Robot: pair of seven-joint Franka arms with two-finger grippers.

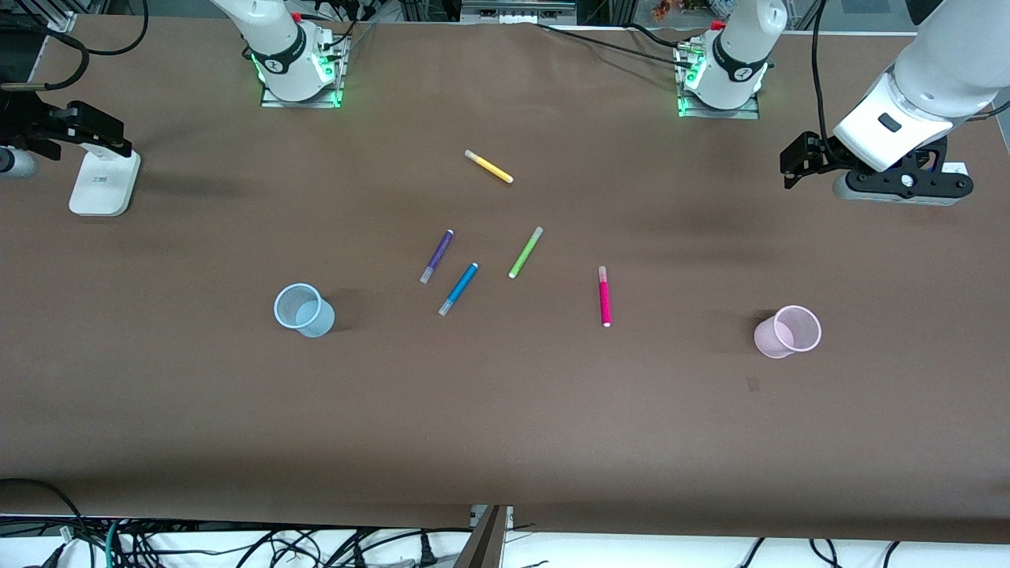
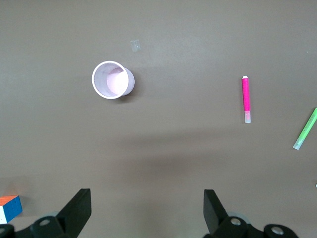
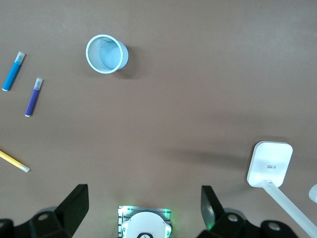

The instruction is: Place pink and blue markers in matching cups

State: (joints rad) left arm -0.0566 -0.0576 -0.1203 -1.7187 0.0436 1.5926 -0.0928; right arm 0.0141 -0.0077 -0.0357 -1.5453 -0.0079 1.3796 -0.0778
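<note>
The pink marker (image 1: 604, 298) lies on the brown table near the middle, also in the left wrist view (image 2: 245, 96). The blue marker (image 1: 459, 289) lies beside it toward the right arm's end, also in the right wrist view (image 3: 13, 72). The pale blue cup (image 1: 319, 322) (image 3: 124, 58) stands empty toward the right arm's end. The pale pink cup (image 1: 765, 339) (image 2: 130, 83) stands empty toward the left arm's end. My left gripper (image 1: 789, 166) (image 2: 146, 193) and right gripper (image 1: 122, 136) (image 3: 142, 188) wait high at their ends of the table, both open and empty.
A purple marker (image 1: 436, 255) and a green marker (image 1: 525, 252) lie beside the blue one; a yellow marker (image 1: 489, 166) lies nearer the bases. A white stand (image 1: 102, 185) sits at the right arm's end. An orange, blue and white box (image 2: 10, 208) shows in the left wrist view.
</note>
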